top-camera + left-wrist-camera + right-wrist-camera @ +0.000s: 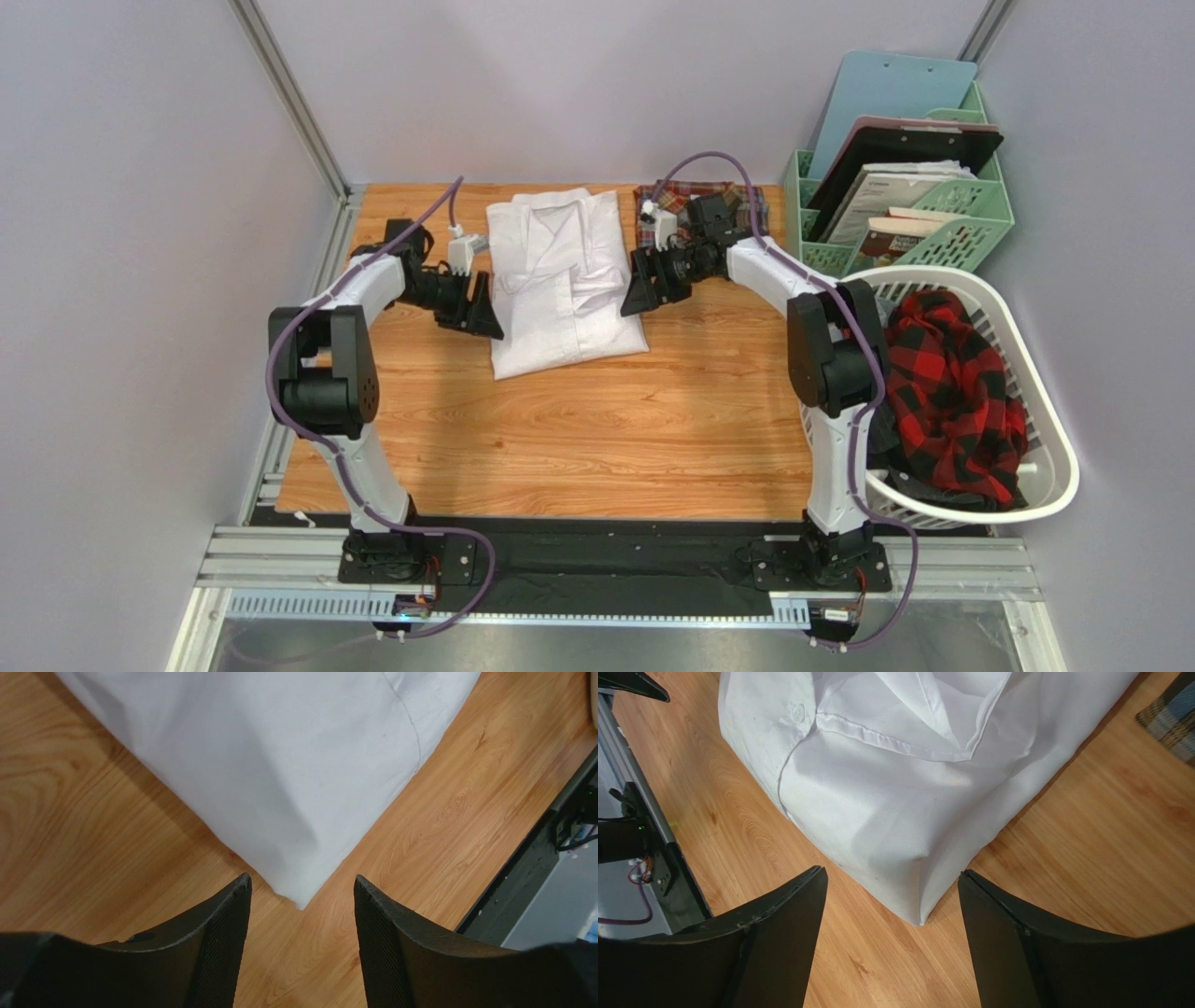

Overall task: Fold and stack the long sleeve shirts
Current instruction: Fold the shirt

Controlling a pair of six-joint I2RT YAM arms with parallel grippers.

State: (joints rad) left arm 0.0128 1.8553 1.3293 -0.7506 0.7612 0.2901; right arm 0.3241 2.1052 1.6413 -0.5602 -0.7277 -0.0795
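Right hand (892, 875) near half-hidden plaid shirt (1174, 712)

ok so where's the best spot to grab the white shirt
Probably by its corners. The white shirt lies flat and folded on the table; one corner points at the open left gripper, another at the open right gripper. Come in low from each side.
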